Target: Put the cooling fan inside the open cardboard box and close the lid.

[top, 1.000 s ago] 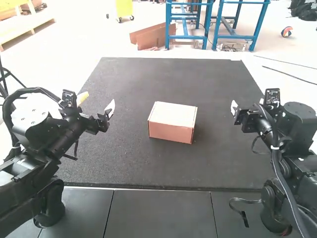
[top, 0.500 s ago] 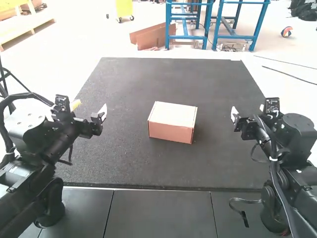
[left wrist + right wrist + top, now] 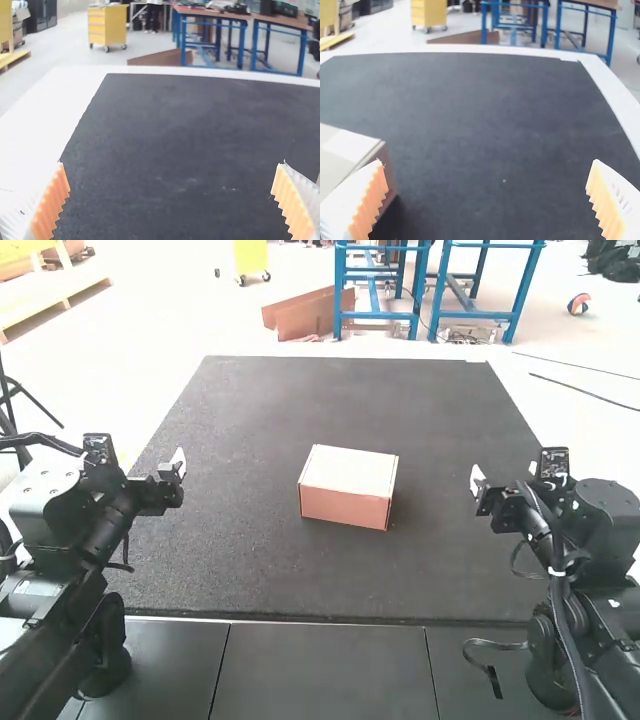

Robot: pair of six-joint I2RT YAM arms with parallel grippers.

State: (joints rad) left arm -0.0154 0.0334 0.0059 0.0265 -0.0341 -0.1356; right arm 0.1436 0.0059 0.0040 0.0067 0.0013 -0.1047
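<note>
While left gripper (image 3: 171, 172) and right gripper (image 3: 487, 165) gape empty, cardboard box (image 3: 348, 485) lies lengthwise left-right.

Bright, even daylight fills all three views. In the high view the pale floor (image 3: 120, 330) at the upper left is washed out almost to white, while the dark mat (image 3: 340, 420) on the counter looks matte and evenly lit. The cardboard box (image 3: 348, 485) throws a thin, soft shadow along its lower edge. In the wrist views the close orange-padded fingers (image 3: 47, 210) look soft and slightly blurred.
</note>
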